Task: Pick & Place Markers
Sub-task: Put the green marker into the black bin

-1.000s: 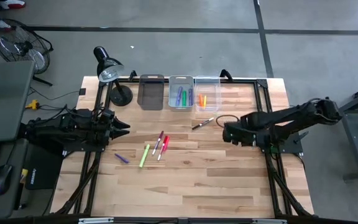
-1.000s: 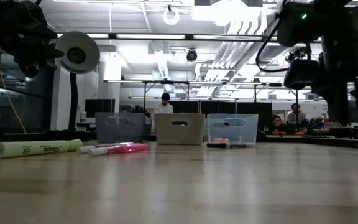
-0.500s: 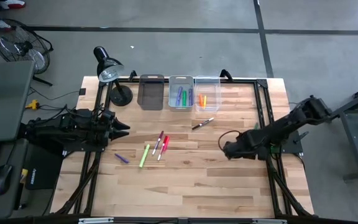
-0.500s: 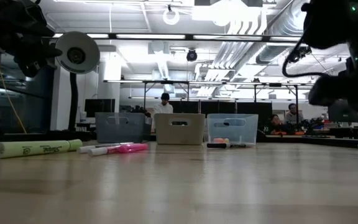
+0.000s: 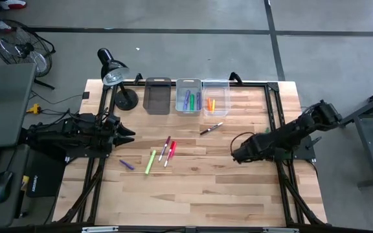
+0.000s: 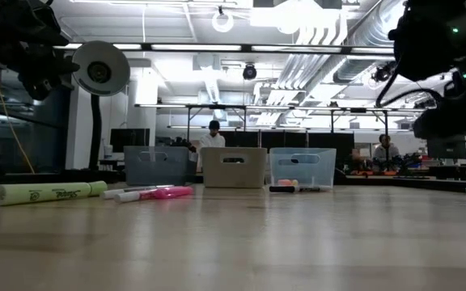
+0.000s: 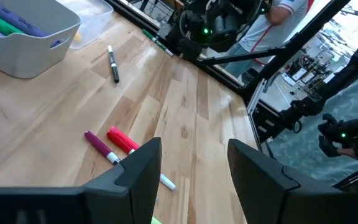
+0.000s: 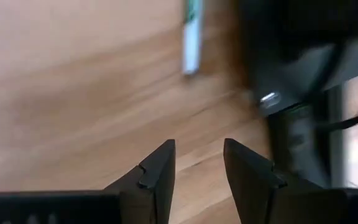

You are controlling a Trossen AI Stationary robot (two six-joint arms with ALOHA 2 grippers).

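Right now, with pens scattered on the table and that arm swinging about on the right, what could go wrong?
1. The right end effector is empty and open near a green pen by the table's edge; a nudge might roll it off.
2. The pink, red and lime pens lie close together, so grabbing one may disturb its neighbours.
3. The black-and-white pen lies beside the clear bin, so reaching for it risks bumping that.

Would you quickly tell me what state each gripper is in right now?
Left gripper: open, holding nothing, at the table's left edge.
Right gripper: open, empty, over bare wood on the table's right side.
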